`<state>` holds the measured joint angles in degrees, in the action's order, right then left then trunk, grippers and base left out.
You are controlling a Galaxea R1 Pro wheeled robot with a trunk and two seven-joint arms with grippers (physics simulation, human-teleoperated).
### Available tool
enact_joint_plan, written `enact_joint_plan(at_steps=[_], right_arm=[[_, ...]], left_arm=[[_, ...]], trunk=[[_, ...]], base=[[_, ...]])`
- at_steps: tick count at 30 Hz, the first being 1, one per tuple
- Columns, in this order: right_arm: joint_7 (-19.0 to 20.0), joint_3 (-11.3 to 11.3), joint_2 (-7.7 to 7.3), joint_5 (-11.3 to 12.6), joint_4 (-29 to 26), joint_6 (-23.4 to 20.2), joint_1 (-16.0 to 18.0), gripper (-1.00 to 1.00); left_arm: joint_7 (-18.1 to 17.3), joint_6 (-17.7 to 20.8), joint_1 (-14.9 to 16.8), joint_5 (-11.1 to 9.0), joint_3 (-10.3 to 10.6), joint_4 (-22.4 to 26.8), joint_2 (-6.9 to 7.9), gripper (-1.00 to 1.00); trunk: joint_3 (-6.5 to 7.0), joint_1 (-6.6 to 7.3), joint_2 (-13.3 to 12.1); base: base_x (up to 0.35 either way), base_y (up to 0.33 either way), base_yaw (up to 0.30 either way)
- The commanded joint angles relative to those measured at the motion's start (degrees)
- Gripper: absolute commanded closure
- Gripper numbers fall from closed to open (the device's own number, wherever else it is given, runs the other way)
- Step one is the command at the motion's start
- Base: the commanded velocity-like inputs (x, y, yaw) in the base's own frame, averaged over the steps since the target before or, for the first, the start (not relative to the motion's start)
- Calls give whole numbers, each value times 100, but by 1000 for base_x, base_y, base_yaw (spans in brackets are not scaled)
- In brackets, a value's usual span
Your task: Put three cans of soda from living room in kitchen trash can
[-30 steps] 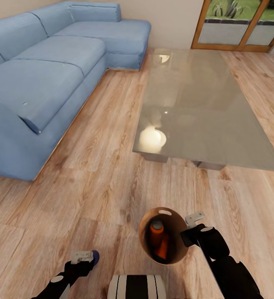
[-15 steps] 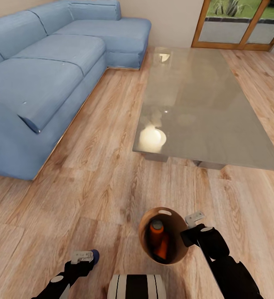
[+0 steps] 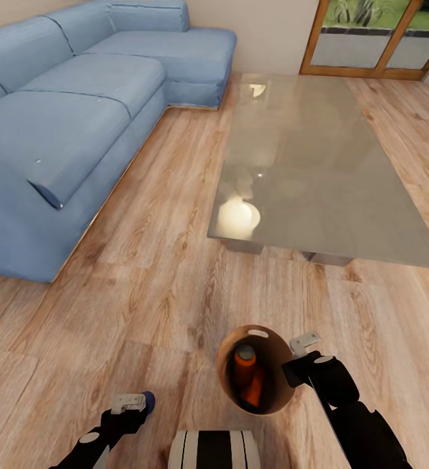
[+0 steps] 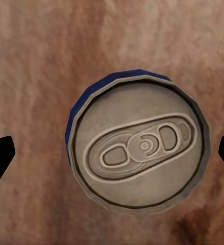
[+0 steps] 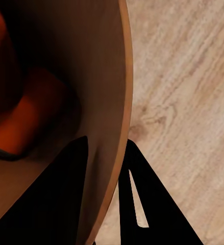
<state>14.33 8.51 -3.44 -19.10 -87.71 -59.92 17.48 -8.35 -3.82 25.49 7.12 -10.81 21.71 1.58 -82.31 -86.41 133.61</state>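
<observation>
The right claw (image 3: 297,357) is clamped on the thin wall of the trash can (image 3: 276,391), one dark finger inside the rim and one outside, as the right wrist view shows. The bin is a round bucket shape, glossy copper-brown within, with an oval handle cutout (image 3: 258,333) on the rim opposite the robot. Two bright orange soda cans (image 3: 245,371) lie inside it just beside that claw, one upright with its dull grey end up, the other leaning low against it.

The left claw (image 3: 131,405) hangs low over the plank floor (image 3: 142,306), pale wood with wavy grain. Its fingertips (image 4: 0,155) stand apart on either side of the dark blue soda can (image 4: 137,148), whose round silvery lid with embossed pull tab faces the wrist camera; I cannot tell whether they touch it.

Well beyond both claws stand the smooth reflective glass tabletop (image 3: 318,169) and the soft blue fabric corner sofa (image 3: 64,124).
</observation>
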Motion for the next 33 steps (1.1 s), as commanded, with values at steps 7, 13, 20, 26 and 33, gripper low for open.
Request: enact_joint_plan(at_steps=[7, 13, 20, 26, 33], right_arm=[[8, 2, 1, 82, 0, -8, 1, 100], [8, 2, 1, 82, 0, -8, 1, 100], [8, 2, 0, 82, 0, -8, 1, 100], [8, 2, 1, 82, 0, -8, 1, 100], [8, 2, 1, 82, 0, -8, 1, 100]], left_arm=[[-7, -1, 0, 0, 0, -1, 0, -100], [-9, -4, 0, 0, 0, 2, 0, -100], [-16, 4, 0, -2, 1, 3, 0, -100], [-9, 4, 0, 0, 0, 16, 0, -100], [-9, 4, 0, 0, 0, 9, 0, -100]], trunk=[[0, 0, 0], [0, 0, 0], [0, 0, 0], [0, 0, 0], [0, 0, 0]], base=[[26, -119, 0], [3, -11, 0], [0, 19, 0], [0, 31, 0], [0, 1, 0]])
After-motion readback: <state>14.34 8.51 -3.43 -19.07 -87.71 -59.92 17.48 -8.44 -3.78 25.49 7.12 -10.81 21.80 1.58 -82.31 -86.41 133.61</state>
